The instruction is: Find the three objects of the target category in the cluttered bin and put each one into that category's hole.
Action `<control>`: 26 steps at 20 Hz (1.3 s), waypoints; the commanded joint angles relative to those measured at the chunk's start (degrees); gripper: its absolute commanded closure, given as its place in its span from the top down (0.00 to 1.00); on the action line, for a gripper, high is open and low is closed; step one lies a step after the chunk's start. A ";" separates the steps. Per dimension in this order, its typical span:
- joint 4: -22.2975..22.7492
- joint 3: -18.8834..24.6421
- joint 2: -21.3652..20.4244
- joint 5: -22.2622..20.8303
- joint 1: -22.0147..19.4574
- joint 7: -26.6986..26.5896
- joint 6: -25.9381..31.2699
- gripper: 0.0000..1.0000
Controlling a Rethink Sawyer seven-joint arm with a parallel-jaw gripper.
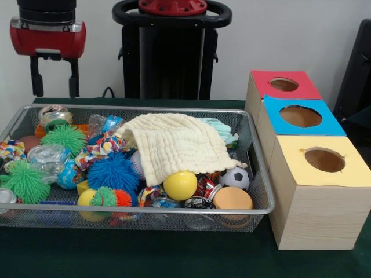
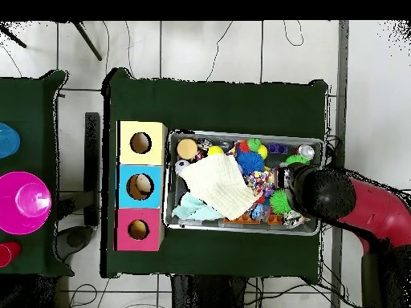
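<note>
Bin (image 1: 255, 209) — pincer (image 1: 55, 77) open above its left end.

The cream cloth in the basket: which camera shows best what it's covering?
The front view: the cloth drapes over the pile, and a yellow ball peeks from under its near edge. Overhead, the cloth is just a flat pale patch in the bin, hiding everything beneath.

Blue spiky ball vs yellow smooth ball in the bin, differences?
The blue spiky ball bristles with soft spikes; the yellow ball is smooth and glossy. The blue one looks larger. The yellow one sits partly under the cream cloth; the blue one lies beside it, uncovered. Both are round and rest in the bin.
</note>
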 commanded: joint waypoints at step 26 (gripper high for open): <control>7.93 11.22 6.87 -13.50 -7.42 -4.70 -7.15 1.00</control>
